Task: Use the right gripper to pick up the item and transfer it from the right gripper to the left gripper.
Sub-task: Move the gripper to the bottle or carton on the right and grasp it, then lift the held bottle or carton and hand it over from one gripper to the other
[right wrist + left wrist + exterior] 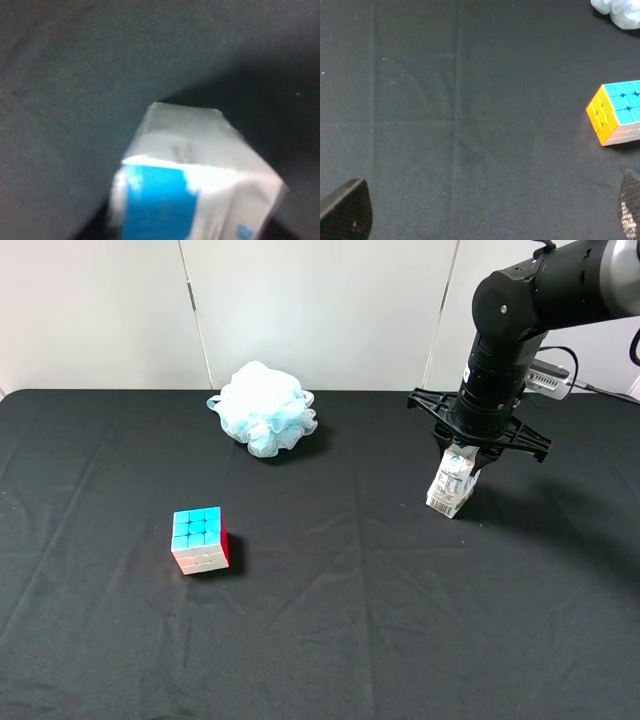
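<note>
The item, a white drink carton with blue print (452,483), stands tilted at the right of the black table, its lower end at or just above the cloth. My right gripper (468,447) comes down on its top and is closed on it; the fingers are partly hidden under the black wrist bracket. In the right wrist view the carton (195,170) fills the lower picture, blurred, its blue panel facing the camera. My left gripper (490,202) is open and empty over bare cloth, with only its two fingertips (347,207) showing. It is out of the exterior high view.
A multicoloured puzzle cube (200,540) sits left of centre; it also shows in the left wrist view (617,112). A pale blue mesh bath puff (263,408) lies at the back middle, its edge visible in the left wrist view (620,10). Black cloth (380,640) covers the table.
</note>
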You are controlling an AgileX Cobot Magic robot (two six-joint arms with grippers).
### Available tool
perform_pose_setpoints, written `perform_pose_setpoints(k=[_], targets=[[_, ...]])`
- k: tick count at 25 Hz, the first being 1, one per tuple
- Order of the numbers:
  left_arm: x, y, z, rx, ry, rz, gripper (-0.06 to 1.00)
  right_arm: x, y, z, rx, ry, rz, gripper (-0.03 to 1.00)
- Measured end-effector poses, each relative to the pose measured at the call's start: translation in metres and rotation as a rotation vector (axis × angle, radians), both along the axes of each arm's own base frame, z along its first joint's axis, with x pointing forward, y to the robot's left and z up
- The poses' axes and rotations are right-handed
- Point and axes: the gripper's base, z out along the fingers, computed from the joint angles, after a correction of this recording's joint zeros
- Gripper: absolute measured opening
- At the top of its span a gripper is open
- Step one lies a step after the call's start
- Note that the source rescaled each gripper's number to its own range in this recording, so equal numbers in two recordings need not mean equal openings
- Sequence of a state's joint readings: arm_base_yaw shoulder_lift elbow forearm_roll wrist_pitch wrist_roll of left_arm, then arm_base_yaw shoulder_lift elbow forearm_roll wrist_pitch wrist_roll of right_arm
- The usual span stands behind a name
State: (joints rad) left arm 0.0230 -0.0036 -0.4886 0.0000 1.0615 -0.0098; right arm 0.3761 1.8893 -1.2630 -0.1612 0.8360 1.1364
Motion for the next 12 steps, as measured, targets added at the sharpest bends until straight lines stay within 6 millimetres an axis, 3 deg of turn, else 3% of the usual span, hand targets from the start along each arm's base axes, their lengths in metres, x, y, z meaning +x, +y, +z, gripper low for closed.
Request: perform_pose_setpoints(k=[12], targets=[[0.0000, 0.0000, 0.0000, 0.000, 0.000, 0.000, 0.97, -0.0017, -0.0002, 0.0089, 0.019, -0.021, -0.028, 0.03]])
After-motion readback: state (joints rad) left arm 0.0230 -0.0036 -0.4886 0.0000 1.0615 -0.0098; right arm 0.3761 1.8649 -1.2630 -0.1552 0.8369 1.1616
